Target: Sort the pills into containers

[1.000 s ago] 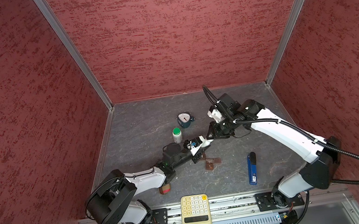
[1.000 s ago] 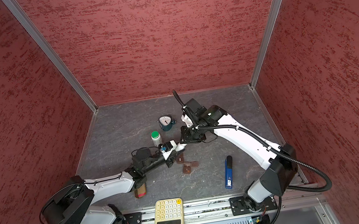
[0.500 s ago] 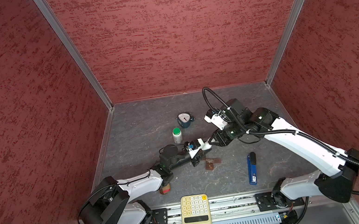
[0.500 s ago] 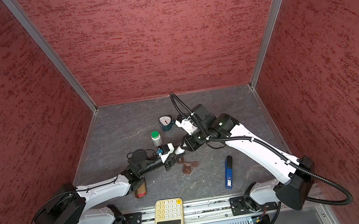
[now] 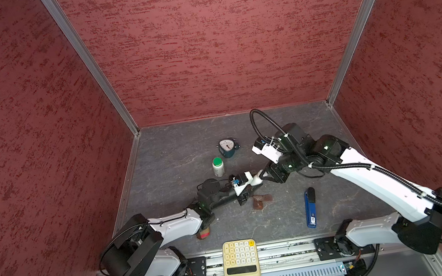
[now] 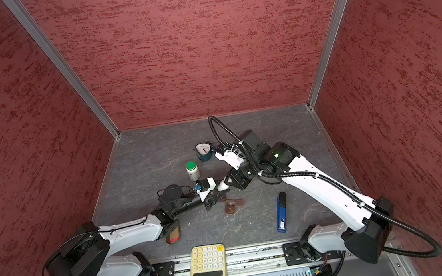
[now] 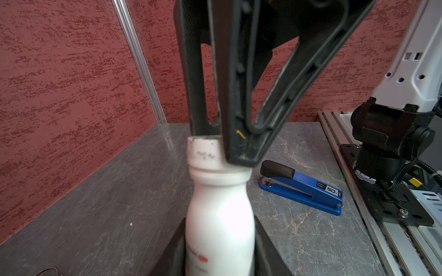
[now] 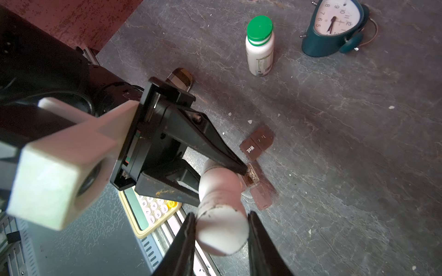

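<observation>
Right arm [image 5: 370,178] swung outward; right hand [image 8: 221,216] clamps white bottle [image 7: 220,205] at top, left hand [image 7: 218,239] its body, near partly open containers [image 8: 257,143].

A brown pill-box cell [image 8: 250,149] reads "Wed." in white. The blue stapler [image 7: 301,190] bears a label with "50". The teal clock [image 8: 334,28] shows hour numerals on its face.

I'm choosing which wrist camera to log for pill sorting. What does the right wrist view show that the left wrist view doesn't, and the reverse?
Only the right wrist view: the pill-box pieces, green-capped bottle, clock and calculator.
Only the left wrist view: the blue stapler and the right arm's base.
Both: the white bottle, clamped by the left gripper at its body and by the right gripper at its cap.
</observation>
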You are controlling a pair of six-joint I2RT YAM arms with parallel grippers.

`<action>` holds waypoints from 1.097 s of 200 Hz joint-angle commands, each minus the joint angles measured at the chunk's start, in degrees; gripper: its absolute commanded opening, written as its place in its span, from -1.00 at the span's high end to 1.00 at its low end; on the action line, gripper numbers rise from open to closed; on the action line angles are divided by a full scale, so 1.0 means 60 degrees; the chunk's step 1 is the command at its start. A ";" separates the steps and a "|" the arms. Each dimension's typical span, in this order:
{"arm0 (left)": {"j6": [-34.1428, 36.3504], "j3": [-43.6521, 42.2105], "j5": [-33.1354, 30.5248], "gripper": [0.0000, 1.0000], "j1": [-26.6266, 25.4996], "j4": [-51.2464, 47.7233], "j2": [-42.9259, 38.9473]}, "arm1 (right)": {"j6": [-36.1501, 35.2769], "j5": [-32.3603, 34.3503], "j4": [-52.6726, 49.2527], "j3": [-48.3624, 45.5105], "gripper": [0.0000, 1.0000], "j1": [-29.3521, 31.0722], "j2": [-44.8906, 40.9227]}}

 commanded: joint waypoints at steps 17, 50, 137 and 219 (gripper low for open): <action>-0.0090 -0.0163 -0.0372 1.00 0.0086 -0.0189 0.0163 | -0.0415 -0.0187 -0.0001 -0.0085 0.43 0.0011 -0.0182; -0.0076 -0.0134 -0.0374 1.00 0.0083 -0.0173 0.0177 | -0.0379 -0.0074 -0.0073 -0.0078 0.28 0.0011 -0.0189; 0.0223 -0.0042 -0.0544 1.00 -0.0098 -0.0422 0.0252 | -0.0390 0.0320 -0.0198 0.0002 -0.28 0.0010 -0.0258; 0.0877 -0.0177 -0.2687 1.00 -0.0299 0.0988 0.0730 | 0.2725 0.1249 0.0038 0.0794 -0.45 -0.0917 -0.0667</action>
